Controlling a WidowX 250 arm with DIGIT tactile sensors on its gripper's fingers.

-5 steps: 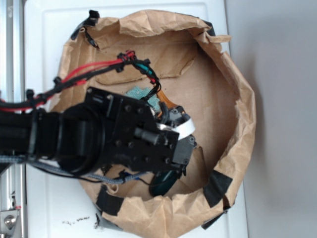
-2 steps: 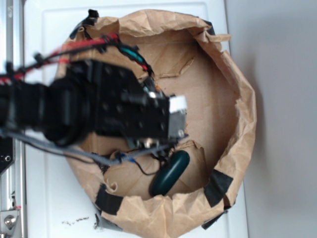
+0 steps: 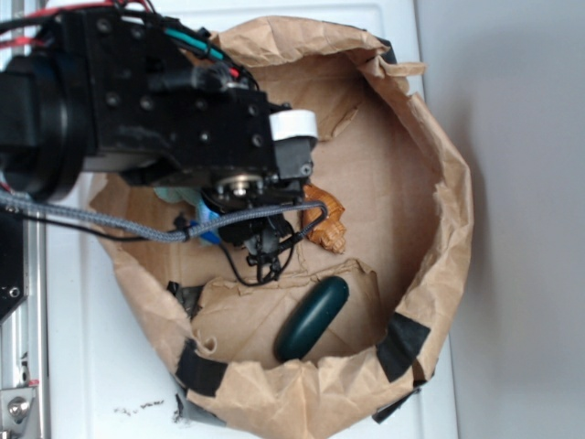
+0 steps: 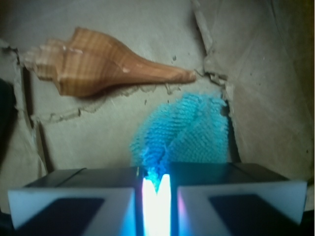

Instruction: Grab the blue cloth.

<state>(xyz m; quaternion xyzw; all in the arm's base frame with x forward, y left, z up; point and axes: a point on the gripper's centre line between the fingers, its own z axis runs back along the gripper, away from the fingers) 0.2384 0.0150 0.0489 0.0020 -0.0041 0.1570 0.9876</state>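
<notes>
Tool: the tool (image 4: 156,189) was closed on the blue cloth (image 4: 184,130), its 2 pale fingers (image 4: 74,204) nearly meeting, with a corner of the fabric pinched in the narrow bright gap between them.
Blue cloth: it hung from the fingertips, bunched, above the cardboard floor; in the exterior view only a sliver of it (image 3: 207,219) showed under the black arm.
Seashell: the orange-brown seashell (image 4: 98,61) lay on the cardboard just beside the cloth, apart from it, its pointed end toward the cloth's far edge.
Dark green object: a smooth oblong piece (image 3: 313,317) lay tilted near the lower wall, well apart from the tool.
Enclosure: a crumpled brown paper wall (image 3: 448,210) ringed the items, patched with black tape (image 3: 399,347).
Table: white table (image 3: 110,393) beneath.
</notes>
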